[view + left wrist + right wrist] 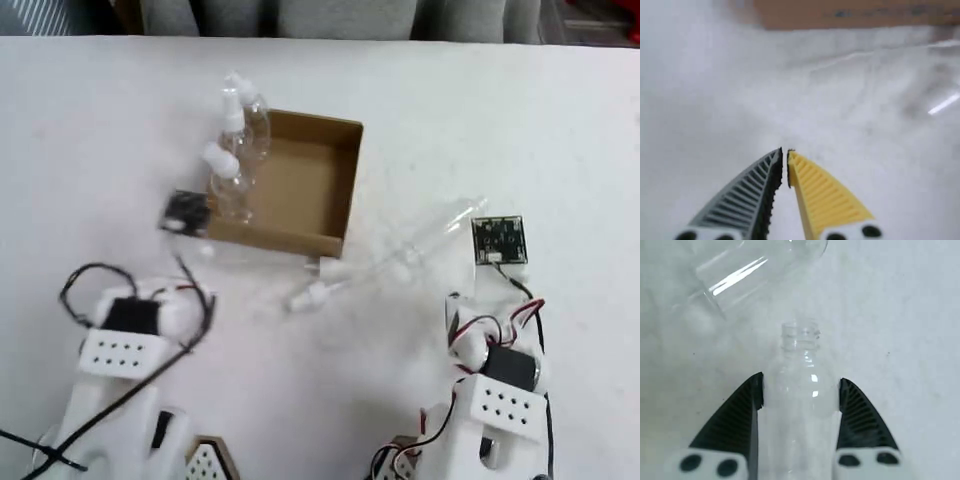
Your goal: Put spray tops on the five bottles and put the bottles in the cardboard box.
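Clear plastic bottle [800, 350], neck open and uncapped, was grasped between the fingers of the right gripper [800, 382]; a second bottle [755, 275] lay just beyond it. The left gripper [785, 152] was clenched on nothing above the counter [865, 100]. Capping appeared in hand; next, a spray top must meet that neck squarely.

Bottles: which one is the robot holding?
The topless bottle held by the right gripper; another bottle lies loose beyond it, three capped bottles stand in the box.

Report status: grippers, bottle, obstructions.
Left gripper shut, empty. Right gripper shut on topless bottle. Another bottle lies just beyond it.
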